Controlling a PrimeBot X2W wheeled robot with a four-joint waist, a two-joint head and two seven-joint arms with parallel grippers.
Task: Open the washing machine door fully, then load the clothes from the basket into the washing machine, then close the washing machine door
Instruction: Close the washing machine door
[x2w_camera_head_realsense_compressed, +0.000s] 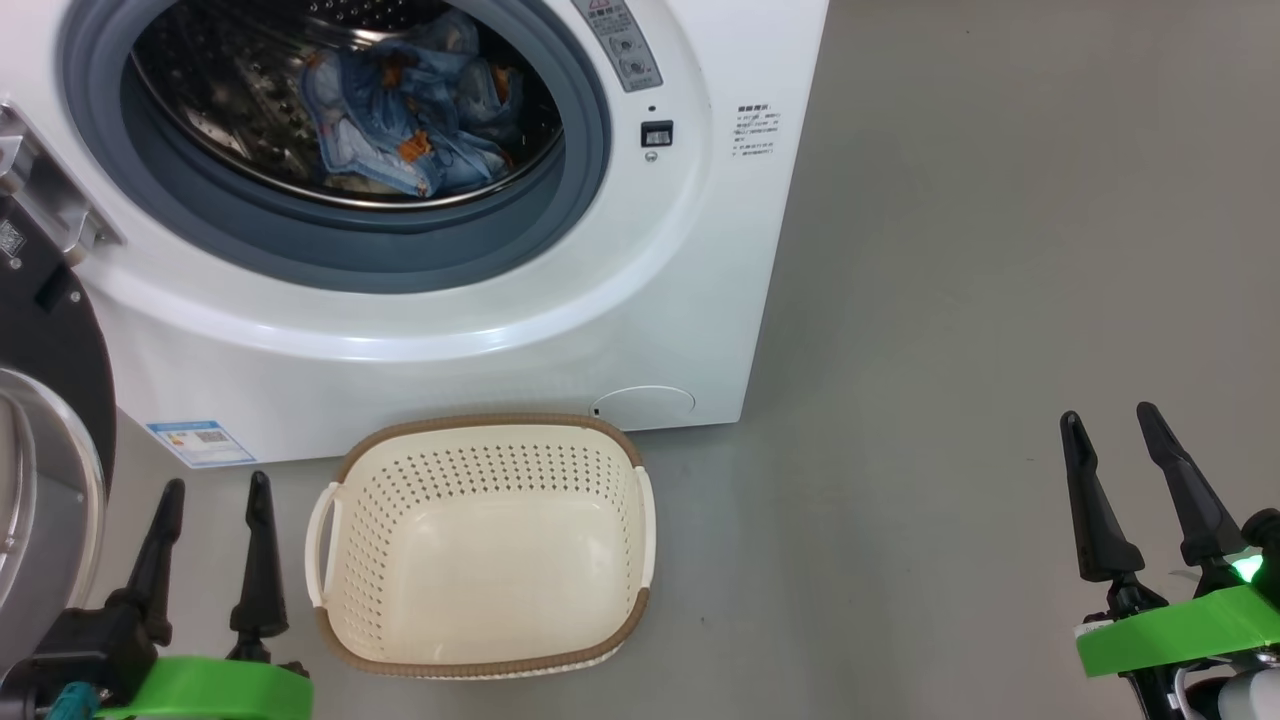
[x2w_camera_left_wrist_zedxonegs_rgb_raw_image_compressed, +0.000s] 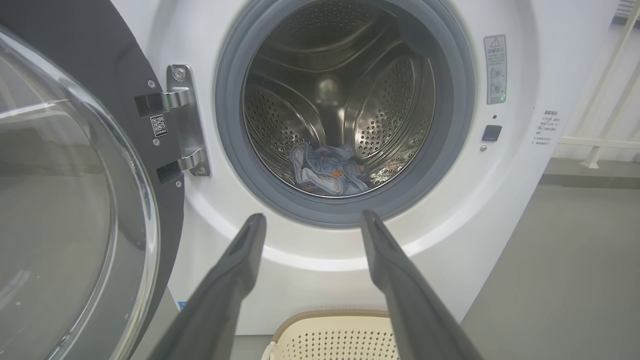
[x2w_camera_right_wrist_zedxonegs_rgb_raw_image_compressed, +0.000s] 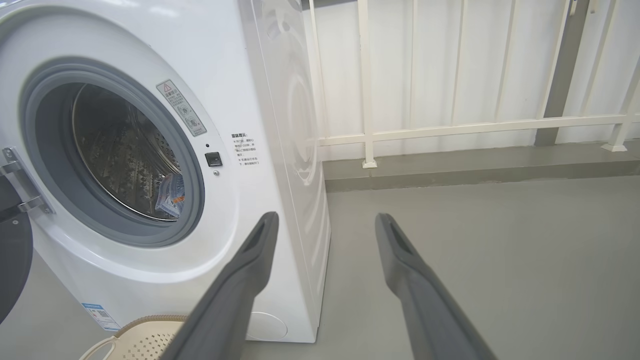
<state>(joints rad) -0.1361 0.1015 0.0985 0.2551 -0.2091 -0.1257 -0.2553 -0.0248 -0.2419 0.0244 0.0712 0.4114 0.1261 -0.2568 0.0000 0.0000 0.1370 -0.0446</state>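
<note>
The white washing machine (x2w_camera_head_realsense_compressed: 690, 250) stands with its door (x2w_camera_head_realsense_compressed: 45, 400) swung open to the left; the black rim and clear glass bowl (x2w_camera_left_wrist_zedxonegs_rgb_raw_image_compressed: 60, 200) fill the left of the left wrist view. The light blue clothes (x2w_camera_head_realsense_compressed: 410, 120) lie inside the steel drum (x2w_camera_left_wrist_zedxonegs_rgb_raw_image_compressed: 330, 165). The cream basket (x2w_camera_head_realsense_compressed: 485, 545) sits empty on the floor in front of the machine. My left gripper (x2w_camera_head_realsense_compressed: 215, 490) is open, low, just left of the basket. My right gripper (x2w_camera_head_realsense_compressed: 1110, 415) is open over bare floor, far right of the basket.
Grey floor (x2w_camera_head_realsense_compressed: 1000, 250) stretches to the right of the machine. A white railing (x2w_camera_right_wrist_zedxonegs_rgb_raw_image_compressed: 450, 125) on a low kerb runs behind it. The door hinge (x2w_camera_left_wrist_zedxonegs_rgb_raw_image_compressed: 182, 120) is on the machine's left side.
</note>
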